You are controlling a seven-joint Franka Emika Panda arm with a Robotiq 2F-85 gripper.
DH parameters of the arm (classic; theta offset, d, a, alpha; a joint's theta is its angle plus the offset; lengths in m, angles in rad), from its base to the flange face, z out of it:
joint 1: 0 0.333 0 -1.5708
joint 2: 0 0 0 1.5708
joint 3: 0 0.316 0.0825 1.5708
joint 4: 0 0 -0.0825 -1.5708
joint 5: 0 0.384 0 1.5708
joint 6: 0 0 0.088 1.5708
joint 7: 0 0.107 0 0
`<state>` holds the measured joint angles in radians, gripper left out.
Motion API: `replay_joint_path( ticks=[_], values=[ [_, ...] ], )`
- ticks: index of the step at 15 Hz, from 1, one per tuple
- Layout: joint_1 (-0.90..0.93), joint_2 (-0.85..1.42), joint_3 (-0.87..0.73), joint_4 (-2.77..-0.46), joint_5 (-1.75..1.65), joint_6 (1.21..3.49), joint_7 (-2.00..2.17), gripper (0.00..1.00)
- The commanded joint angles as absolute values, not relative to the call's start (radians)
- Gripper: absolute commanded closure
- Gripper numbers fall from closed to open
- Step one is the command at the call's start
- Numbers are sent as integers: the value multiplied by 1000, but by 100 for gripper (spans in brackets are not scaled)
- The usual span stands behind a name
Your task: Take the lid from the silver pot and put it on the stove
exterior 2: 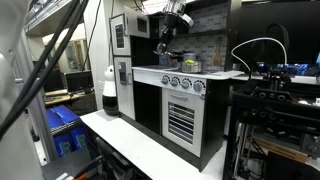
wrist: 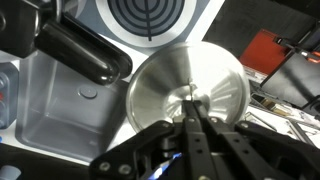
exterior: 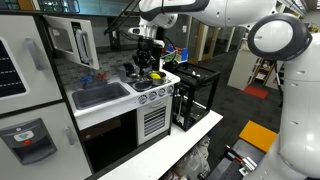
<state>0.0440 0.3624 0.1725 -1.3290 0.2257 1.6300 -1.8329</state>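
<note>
Grey sink (wrist: 50, 115) (black handle (wrist: 85, 50) nearby) flanks the lid (wrist: 160, 85) the hand (wrist: 192, 106) pinches.

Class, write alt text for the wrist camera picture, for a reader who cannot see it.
The end effector, entering from the bottom, pinches the centre of the lid, a shiny round silver disc mid-frame. Behind it lie the grey sink at left, a black handle above that, and a spiral burner of the stove at top.

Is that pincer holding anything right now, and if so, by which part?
Yes. In the wrist view the pincer is shut on the round silver lid, pinching it right at its centre from above.
</note>
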Motion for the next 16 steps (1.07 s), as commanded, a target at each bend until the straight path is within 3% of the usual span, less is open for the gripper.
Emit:
replay_joint_path(
  ticks=[1,16],
  values=[
    [77,320,173,-1437,173,1726,-1842,99],
    [101,332,154,-1554,13,1848,-1811,99]
  ],
)
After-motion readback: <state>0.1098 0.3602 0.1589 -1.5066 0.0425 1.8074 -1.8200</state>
